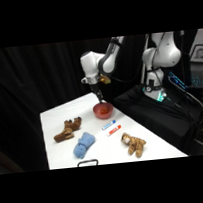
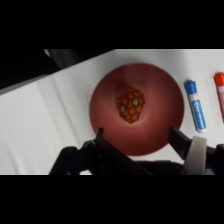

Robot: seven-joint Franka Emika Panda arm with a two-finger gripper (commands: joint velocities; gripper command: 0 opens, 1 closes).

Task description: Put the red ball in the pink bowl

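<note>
**Red ball lying in pink bowl beneath spread fingers**

The red ball (image 2: 131,104) is being seen at rest in the middle of the pink bowl (image 2: 165,87), just ahead of the gripper (image 2: 136,135) in the wrist view. The fingers (image 2: 177,137) are being held spread apart, one at each side of the bowl's near rim, with nothing pinched between them. The ball, orange-red with yellowish patches, is lying between the two fingers and beyond their tips, clear of both.

Outside the finger on the wrist view's right, a blue marker (image 2: 195,105) is being shown on the white table (image 2: 45,130) just beside the bowl, and a red marker (image 2: 220,90) is lying beyond it at the frame's edge.

In the side view the gripper (image 1: 100,97) is being held directly above the pink bowl (image 1: 103,110), at the table's far end, the arm (image 1: 93,62) reaching over from the upper right. The blue marker (image 1: 109,124) and the red marker (image 1: 114,130) are lying just beside the bowl, nearer the camera than the fingers. Well away from the fingers, a brown plush toy (image 1: 68,130), a blue cloth (image 1: 83,144) and a tan plush toy (image 1: 134,144) are spread across the table (image 1: 55,116). The ball cannot be made out in this view.
</note>
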